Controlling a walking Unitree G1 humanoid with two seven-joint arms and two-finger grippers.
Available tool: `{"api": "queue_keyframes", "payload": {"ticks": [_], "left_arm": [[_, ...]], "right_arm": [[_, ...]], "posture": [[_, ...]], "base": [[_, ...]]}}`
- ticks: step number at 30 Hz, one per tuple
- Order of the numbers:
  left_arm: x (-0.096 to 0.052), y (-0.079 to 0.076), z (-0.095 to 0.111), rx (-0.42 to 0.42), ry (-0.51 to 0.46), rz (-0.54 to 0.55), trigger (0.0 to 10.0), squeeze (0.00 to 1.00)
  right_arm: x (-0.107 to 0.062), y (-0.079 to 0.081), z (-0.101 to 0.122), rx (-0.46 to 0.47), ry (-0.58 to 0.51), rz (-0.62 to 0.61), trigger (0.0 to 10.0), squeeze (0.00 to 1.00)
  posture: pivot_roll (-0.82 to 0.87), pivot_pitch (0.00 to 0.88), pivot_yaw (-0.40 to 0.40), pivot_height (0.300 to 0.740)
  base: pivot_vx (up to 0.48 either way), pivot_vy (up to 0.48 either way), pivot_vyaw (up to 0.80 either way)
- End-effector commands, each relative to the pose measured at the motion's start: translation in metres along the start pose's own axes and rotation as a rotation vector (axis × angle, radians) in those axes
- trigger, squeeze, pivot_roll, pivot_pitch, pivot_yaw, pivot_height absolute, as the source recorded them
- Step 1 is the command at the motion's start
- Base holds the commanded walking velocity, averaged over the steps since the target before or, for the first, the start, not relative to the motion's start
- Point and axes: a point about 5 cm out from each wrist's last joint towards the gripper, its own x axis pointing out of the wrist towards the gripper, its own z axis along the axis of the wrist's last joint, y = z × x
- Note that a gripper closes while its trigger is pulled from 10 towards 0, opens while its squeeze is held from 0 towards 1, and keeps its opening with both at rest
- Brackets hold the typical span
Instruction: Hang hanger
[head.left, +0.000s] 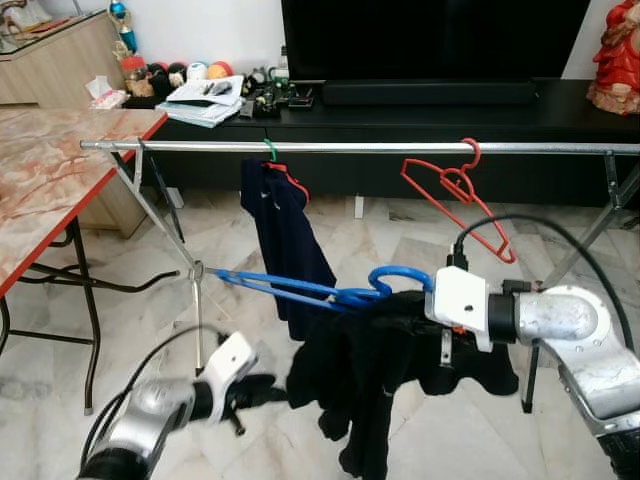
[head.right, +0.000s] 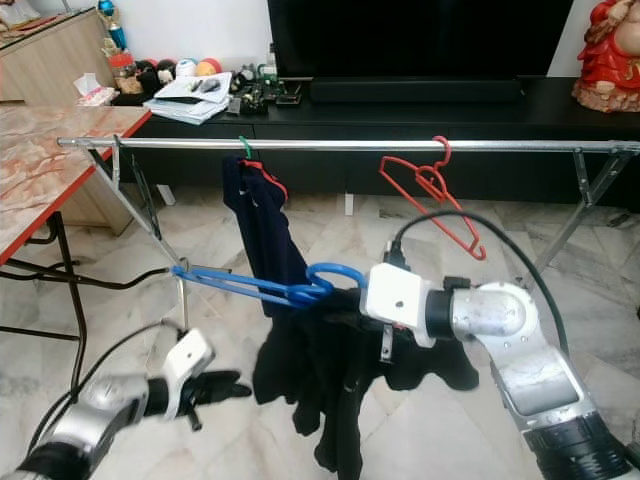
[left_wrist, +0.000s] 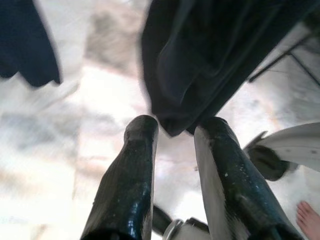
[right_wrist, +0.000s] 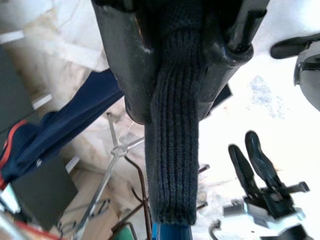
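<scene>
The left gripper (head.left: 262, 388) hangs low, well below the long silver clothes rail (head.left: 380, 147), its two black fingers (left_wrist: 131, 165) parted and empty, their tips near the hem of the black knitted garment (head.left: 370, 370). That garment drapes from the blue plastic hanger (head.left: 300, 288), which lies almost level below the rail, its hook curling up beside the right gripper (right_wrist: 172, 95). The right gripper is clamped on a ribbed fold of the garment; the cloth hides whether the hanger itself is pinched. The right arm reaches across, forearm level. On the rail hang a navy shirt (head.left: 285, 235) and an empty red plastic hanger (head.left: 460, 195).
</scene>
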Motion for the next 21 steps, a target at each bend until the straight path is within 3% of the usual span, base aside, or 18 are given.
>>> {"api": "queue_keyframes", "payload": {"ticks": [1,4,8,9,10,11,15,19,21], "left_arm": [[-0.009,0.007,-0.01,-0.018,0.024,0.071,10.0,1.0],[-0.013,0.008,-0.021,-0.041,0.032,0.15,10.0,1.0],[-0.017,0.013,-0.026,-0.084,-0.027,0.338,10.0,1.0],[-0.017,0.013,-0.026,-0.084,-0.027,0.338,10.0,1.0],[-0.017,0.014,-0.027,-0.112,-0.056,0.412,10.0,1.0],[-0.018,0.014,-0.028,-0.125,-0.068,0.461,10.0,0.0],[-0.019,0.014,-0.035,-0.173,-0.08,0.549,10.0,0.0],[-0.029,0.011,-0.069,-0.31,0.036,0.673,10.0,0.0],[-0.033,0.008,-0.083,-0.348,0.093,0.712,10.0,0.0]], "right_arm": [[0.003,0.003,0.001,-0.003,-0.027,-0.008,0.0,0.0],[0.008,0.011,-0.008,0.043,-0.028,-0.019,0.0,0.0],[0.018,0.025,-0.019,0.158,-0.067,-0.077,0.0,0.0],[0.018,0.025,-0.019,0.158,-0.067,-0.077,0.0,0.0],[0.02,0.03,-0.031,0.229,-0.068,-0.138,0.0,0.0],[0.023,0.033,-0.041,0.306,-0.07,-0.202,0.0,0.0],[0.03,0.045,-0.068,0.469,-0.039,-0.338,0.0,0.0],[0.045,0.086,-0.134,0.783,0.206,-0.578,0.0,0.0],[0.044,0.099,-0.152,0.876,0.295,-0.668,0.0,0.0]], "posture": [[0.04,0.102,0.092,0.74],[0.04,0.094,0.091,0.74],[0.06,0.064,0.08,0.74],[0.06,0.064,0.08,0.74],[0.06,0.054,0.074,0.74],[0.07,0.044,0.068,0.74],[0.06,0.018,0.059,0.74],[0.06,0.0,0.058,0.74],[0.06,0.0,0.06,0.74]], "base": [[0.0,0.0,0.0],[0.0,0.0,0.0],[0.0,0.0,0.0],[0.0,0.0,0.0],[0.0,0.0,0.0],[0.0,0.0,0.0],[0.0,0.0,0.0],[0.0,0.0,0.0],[0.0,0.0,0.0]]}}
